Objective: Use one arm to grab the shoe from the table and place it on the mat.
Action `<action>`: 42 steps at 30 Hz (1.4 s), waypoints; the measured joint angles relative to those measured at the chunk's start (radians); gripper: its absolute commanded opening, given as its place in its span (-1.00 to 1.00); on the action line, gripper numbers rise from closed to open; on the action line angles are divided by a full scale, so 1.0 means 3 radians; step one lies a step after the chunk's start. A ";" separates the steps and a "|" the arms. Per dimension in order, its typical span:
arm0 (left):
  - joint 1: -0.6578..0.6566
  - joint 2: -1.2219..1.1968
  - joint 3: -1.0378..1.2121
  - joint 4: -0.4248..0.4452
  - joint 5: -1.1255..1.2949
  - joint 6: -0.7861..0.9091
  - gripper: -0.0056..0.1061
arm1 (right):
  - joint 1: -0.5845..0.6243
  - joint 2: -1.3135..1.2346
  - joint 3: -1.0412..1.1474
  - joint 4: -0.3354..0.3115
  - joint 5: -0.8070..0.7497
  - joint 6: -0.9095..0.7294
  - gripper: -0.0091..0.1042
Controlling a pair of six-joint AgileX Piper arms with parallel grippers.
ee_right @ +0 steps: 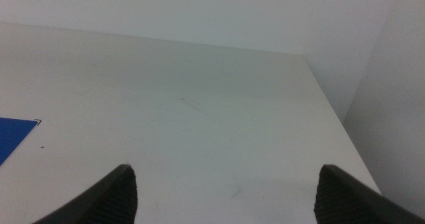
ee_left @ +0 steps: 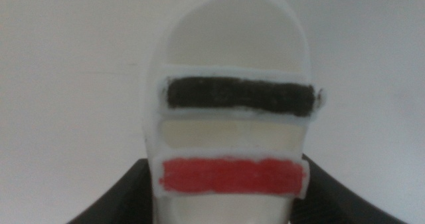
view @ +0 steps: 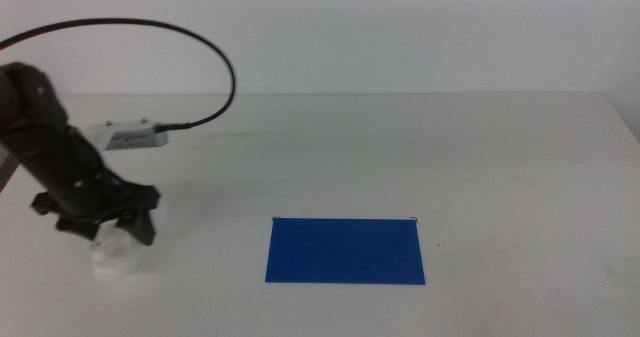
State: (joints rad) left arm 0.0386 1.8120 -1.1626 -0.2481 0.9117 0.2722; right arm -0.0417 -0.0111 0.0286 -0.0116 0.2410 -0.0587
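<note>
The left gripper [view: 118,239] was positioned over the shoe [view: 112,259] at the near left part of the table [view: 400,147], with one dark jaw on each side of the shoe. In the left wrist view, the two jaws rose on either side of the shoe's rear portion, against its flanks or just beside them; firm contact could not be confirmed. The shoe [ee_left: 232,117] filled most of that view: a white body with a black strap [ee_left: 239,95] and a red strap [ee_left: 232,176] across its top. In the middle view, the shoe's white sole appeared to rest on the table surface.

The left arm [view: 50,147] entered from the left side, with a black cable [view: 215,52] arching above it.

The mat [view: 345,250] lay flat on the table near the front centre, well apart from the shoe and to its right. Nothing rested on the visible mat surface.

The right gripper [ee_right: 226,194] was outside the middle view. In the right wrist view, its jaws stood wide apart above bare table, holding nothing, with a corner of the mat [ee_right: 13,136] visible at the edge.
</note>
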 measured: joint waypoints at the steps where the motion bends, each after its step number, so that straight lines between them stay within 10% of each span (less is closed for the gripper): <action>1: -0.0070 -0.0025 -0.0028 0.0018 0.0029 -0.0081 -0.93 | 0.0000 0.0000 0.0000 0.0000 0.0000 0.0000 0.53; 15: -0.1712 0.0510 -0.1463 0.0902 0.0965 -0.1476 -0.93 | 0.0000 0.0000 0.0000 0.0000 0.0000 0.0000 0.53; 29: -0.2399 0.1280 -0.2318 0.0827 0.1023 -0.2079 -0.93 | 0.0000 0.0000 0.0000 0.0000 0.0000 0.0000 0.53; 42: -0.2428 0.1288 -0.2340 0.0572 0.1029 -0.4278 -0.93 | 0.0000 0.0000 0.0000 0.0000 0.0000 0.0000 0.53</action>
State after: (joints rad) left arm -0.6896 2.1984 -1.8646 -0.0765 1.2204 -1.0113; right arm -0.0417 -0.0111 0.0286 -0.0116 0.2410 -0.0587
